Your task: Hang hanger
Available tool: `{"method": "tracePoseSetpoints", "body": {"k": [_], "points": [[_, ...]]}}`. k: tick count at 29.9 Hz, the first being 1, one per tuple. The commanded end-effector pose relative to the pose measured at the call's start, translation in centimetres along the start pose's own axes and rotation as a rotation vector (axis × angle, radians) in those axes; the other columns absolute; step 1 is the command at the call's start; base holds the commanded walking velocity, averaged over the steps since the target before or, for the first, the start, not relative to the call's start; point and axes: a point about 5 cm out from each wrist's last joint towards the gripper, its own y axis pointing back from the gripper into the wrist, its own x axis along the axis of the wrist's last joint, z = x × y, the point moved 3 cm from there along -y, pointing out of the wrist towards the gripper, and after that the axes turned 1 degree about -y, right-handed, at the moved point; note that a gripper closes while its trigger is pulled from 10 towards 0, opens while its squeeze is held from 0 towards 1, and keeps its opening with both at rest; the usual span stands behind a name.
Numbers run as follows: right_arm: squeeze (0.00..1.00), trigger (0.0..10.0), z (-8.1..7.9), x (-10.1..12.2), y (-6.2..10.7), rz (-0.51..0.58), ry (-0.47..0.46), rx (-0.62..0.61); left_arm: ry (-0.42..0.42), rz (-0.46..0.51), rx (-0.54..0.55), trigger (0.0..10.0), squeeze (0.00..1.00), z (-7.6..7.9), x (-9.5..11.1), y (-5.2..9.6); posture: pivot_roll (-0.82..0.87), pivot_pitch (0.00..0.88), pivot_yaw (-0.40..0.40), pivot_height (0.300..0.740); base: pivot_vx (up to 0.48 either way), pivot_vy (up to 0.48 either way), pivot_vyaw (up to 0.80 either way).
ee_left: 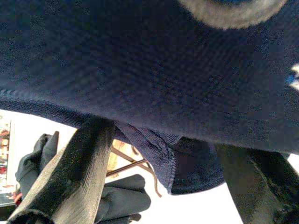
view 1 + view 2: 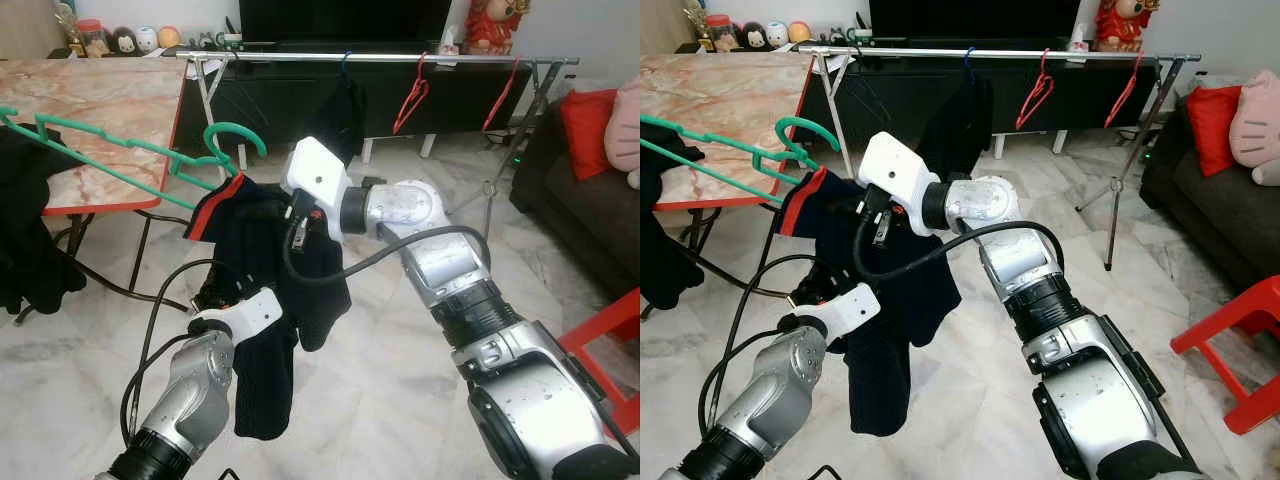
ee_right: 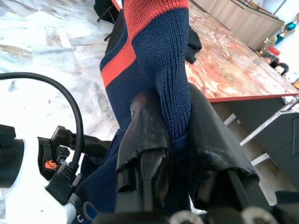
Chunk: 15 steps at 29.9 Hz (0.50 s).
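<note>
Starting at the robot's left, a marble-topped table (image 2: 95,95) carries a black garment (image 2: 25,215) draped over its near edge, and a green hanger (image 2: 150,160) hangs slanted in the air in front of it, its hook (image 2: 235,135) curling up toward the middle of the room. That hook sits just beside the red-edged collar of a navy garment (image 2: 265,290), though whether the hanger is already threaded into the cloth cannot be told from here.

Lower down, the left gripper (image 1: 163,154) reaches up under the navy fabric; in its wrist view the two black fingers (image 1: 74,172) stand apart with the hem hanging between them, so it looks open rather than gripping.

In the middle, the right gripper (image 3: 175,135) is clamped together on a fold of the navy knit, just below its red stripe (the fingers pinch the cloth tightly in the wrist view), and this arm bears the garment's weight.

Beyond, a silver clothes rail (image 2: 400,58) runs across in front of the dark TV cabinet (image 2: 330,95), with two red hangers (image 2: 412,95) and a dark item already on it. A dark sofa (image 2: 585,205) with a red cushion stands at the far right.

The likely trouble: the hanger is not visibly held by either gripper, so pulling the garment could drag it along. The right pinch holds only a fold, which could slip, and the trailing cable (image 2: 160,310) near the left arm could snag.
</note>
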Motion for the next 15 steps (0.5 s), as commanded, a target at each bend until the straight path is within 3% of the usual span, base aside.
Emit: {"method": "tracePoseSetpoints", "body": {"k": [1,10,15], "points": [[0.0,0.0,0.0,1.4,0.1,0.049,0.023,-0.001,-0.003,-0.017,0.021,10.0,0.0,-0.3,-0.3,0.0,-0.02,0.0,-0.074,0.74,0.0,0.0,0.0],[0.0,0.0,-0.7,1.6,-0.1,0.058,0.019,0.032,0.019,-0.043,0.128,10.0,0.0,-1.4,-0.8,-0.2,-0.02,0.0,-0.075,0.74,0.0,0.0,0.0],[0.0,0.0,-0.8,1.7,-0.1,0.059,0.019,0.035,0.012,-0.04,0.074,10.0,0.0,-0.4,-0.8,-0.3,-0.02,0.0,-0.077,0.74,0.0,0.0,0.0]]}}
